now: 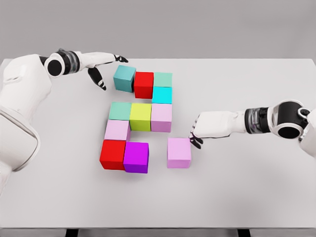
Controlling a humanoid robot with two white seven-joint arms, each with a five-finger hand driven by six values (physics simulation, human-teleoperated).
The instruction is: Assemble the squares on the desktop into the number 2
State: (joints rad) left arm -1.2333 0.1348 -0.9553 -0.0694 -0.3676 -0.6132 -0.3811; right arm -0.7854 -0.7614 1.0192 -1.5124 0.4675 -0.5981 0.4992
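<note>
Coloured cubes lie on the white table [247, 98]. Top row: a teal cube [124, 78], slightly turned, a red cube [143, 84] and a pale green cube [163, 79], with a cyan cube [162, 95] under it. Middle row: a mint cube [120, 110], a yellow-green cube [140, 116] and a lilac cube [161, 117]. Below sit a pink cube [117, 130], a red cube [113, 154] and a magenta cube [136, 157]. A lilac cube [178, 152] stands apart to the right. My right hand [195, 134] touches its upper right corner, fingers curled downward. My left hand [104, 69] hovers open just left of the teal cube.
</note>
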